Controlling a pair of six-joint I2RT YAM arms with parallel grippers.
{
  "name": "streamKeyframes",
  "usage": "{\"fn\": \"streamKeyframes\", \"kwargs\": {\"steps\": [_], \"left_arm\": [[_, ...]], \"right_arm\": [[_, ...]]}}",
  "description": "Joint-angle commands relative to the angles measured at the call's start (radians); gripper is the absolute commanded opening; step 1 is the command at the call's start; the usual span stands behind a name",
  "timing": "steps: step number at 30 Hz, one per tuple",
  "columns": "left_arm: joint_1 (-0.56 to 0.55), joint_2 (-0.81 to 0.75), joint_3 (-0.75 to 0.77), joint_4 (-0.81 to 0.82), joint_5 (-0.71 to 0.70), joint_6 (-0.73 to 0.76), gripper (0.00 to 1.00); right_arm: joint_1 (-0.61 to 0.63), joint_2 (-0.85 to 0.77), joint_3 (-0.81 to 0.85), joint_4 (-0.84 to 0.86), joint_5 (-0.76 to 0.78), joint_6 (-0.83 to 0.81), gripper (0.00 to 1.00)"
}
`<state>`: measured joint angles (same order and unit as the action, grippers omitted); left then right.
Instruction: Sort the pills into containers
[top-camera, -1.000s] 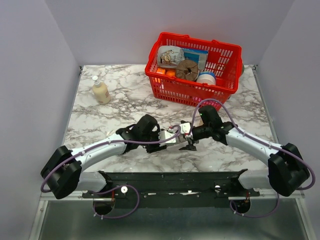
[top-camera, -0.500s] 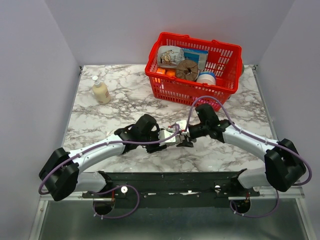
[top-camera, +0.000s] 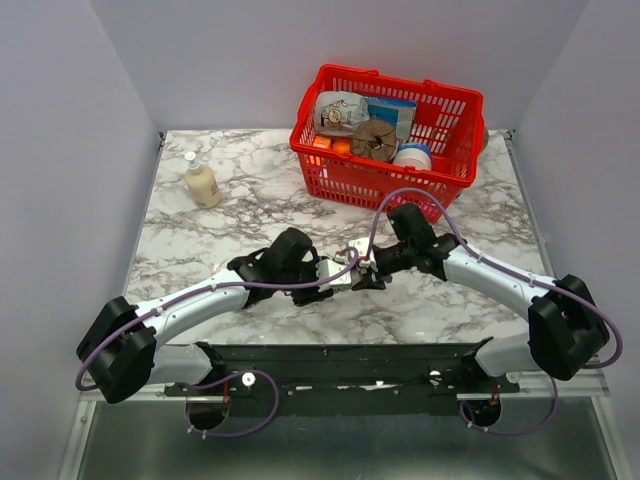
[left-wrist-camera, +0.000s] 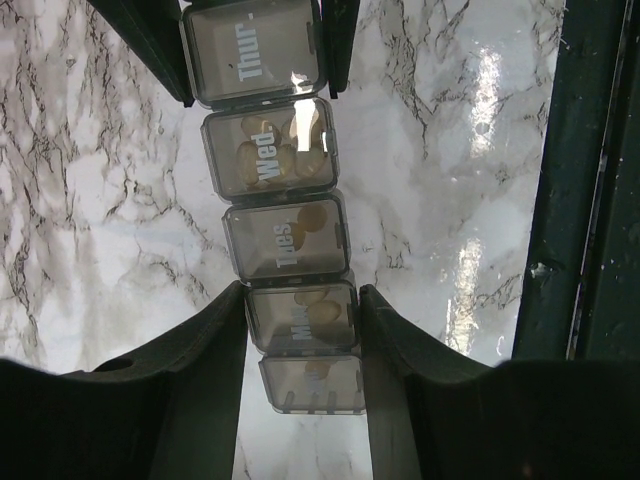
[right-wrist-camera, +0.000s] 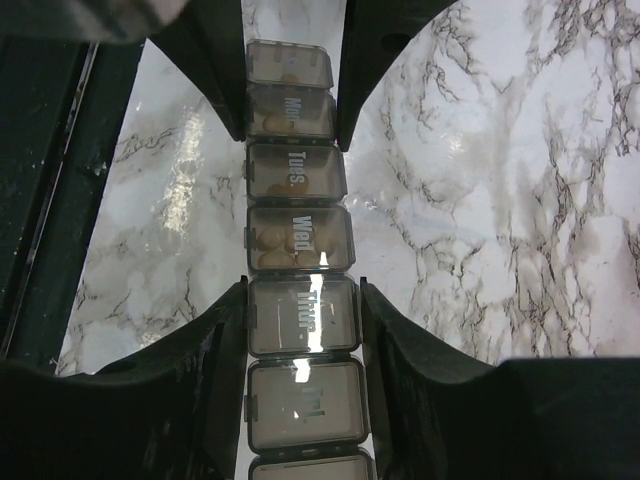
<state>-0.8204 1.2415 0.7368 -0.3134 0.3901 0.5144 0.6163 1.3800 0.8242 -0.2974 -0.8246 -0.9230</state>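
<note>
**Top view.** Shows organiser near the front middle of marble table, spanned between left gripper and right gripper. Held lifted off the marble. Places red basket, filled with packets and tubs, at the far right. Places pump bottle at the far left. Sets both well apart from organiser.

**Left wrist view.** Shows left gripper clamped on organiser, fingers pressed against both long sides of the "Mon" cell, one cell in from the near end. Shows the right gripper's fingers flanking the "Thur" cell at the top edge. Runs organiser lengthwise away from the camera, over marble, with the dark base rail along the right.

**Right wrist view.** Shows right gripper closed on organiser at the "Thur" cell, fingers touching both sides with no gap visible. Shows the left gripper's fingers around "Mon" at the far end.

**Contents.** Shows tan pills through the smoky lids: a cluster in "Wed", fewer in "Tues", "Mon" and the end cell beyond. Shows the lids of these cells shut flat.
</note>
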Motion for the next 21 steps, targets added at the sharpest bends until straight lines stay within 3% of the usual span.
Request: {"fn": "streamKeyframes", "kwargs": {"steps": [1,21], "left_arm": [[-0.003,-0.016,0.018,-0.001,-0.031,0.024,0.22],[-0.005,-0.043,-0.004,0.011,-0.123,0.047,0.19]], "right_arm": [[0.005,0.04,0.065,-0.08,-0.059,0.016,0.29],[0.002,0.203,0.205,-0.227,-0.148,0.167,0.29]]}}
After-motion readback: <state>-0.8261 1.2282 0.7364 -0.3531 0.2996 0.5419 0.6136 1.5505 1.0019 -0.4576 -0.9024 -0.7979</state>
